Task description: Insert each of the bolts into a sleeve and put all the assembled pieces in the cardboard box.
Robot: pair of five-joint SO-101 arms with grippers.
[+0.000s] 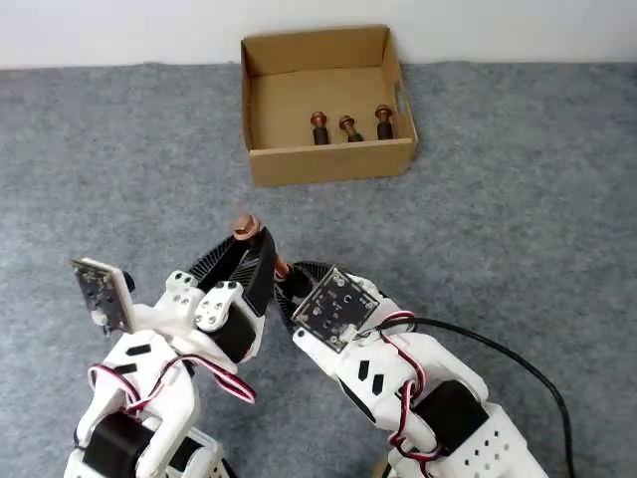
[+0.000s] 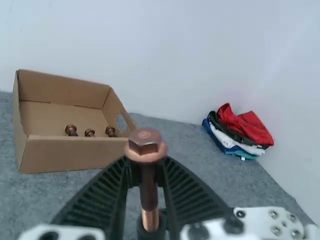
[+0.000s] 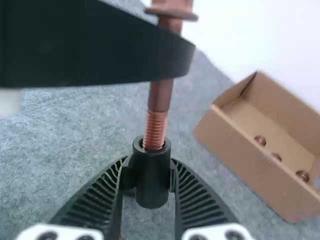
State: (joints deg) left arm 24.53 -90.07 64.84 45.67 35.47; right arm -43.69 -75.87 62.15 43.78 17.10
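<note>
High view: the cardboard box (image 1: 328, 162) stands on the grey counter (image 1: 518, 199) with three assembled pieces (image 1: 348, 126) inside. Left wrist view: the left tool (image 2: 145, 172) is clamped on a copper bolt (image 2: 146, 146), head up. Right wrist view: the right tool (image 3: 150, 182) grips a black sleeve (image 3: 150, 170), and the bolt's threaded tip enters the top of the sleeve.

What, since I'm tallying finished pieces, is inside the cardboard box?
Three bolts, each standing in a dark sleeve, sit in a row inside the cardboard box, toward its front wall. That wall hides the strip of floor right behind it.
</note>
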